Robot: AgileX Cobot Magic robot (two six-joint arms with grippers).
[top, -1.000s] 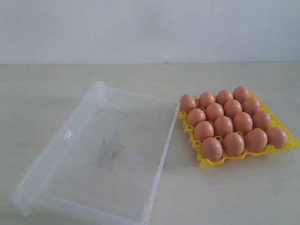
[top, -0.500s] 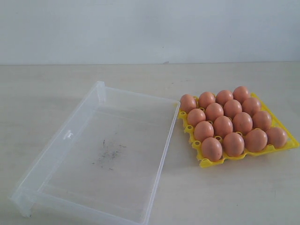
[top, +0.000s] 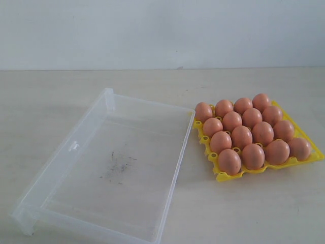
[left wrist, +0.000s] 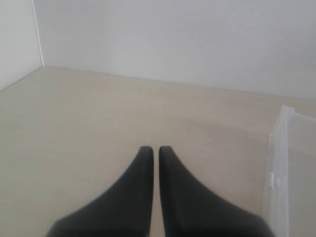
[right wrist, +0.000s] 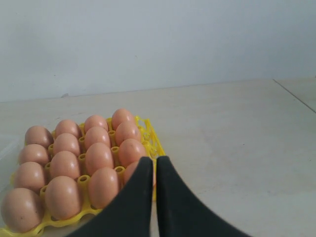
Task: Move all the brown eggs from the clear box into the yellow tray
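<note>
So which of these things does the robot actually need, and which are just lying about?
Part of the job:
- brown eggs, sitting in the yellow tray
- clear box, no eggs in it
- left pincer and right pincer, both shut

Just there:
- table
- white wall

We see a pale, wood-toned counter (top: 51, 96) spanning the lower two thirds of the frame. At lower left the clear box (top: 133, 206) lies flat on it, with dark scuffs on its floor. At centre right sits the yellow tray (top: 223, 176), just beside the box's upper right corner; we cannot tell whether they touch.
</note>
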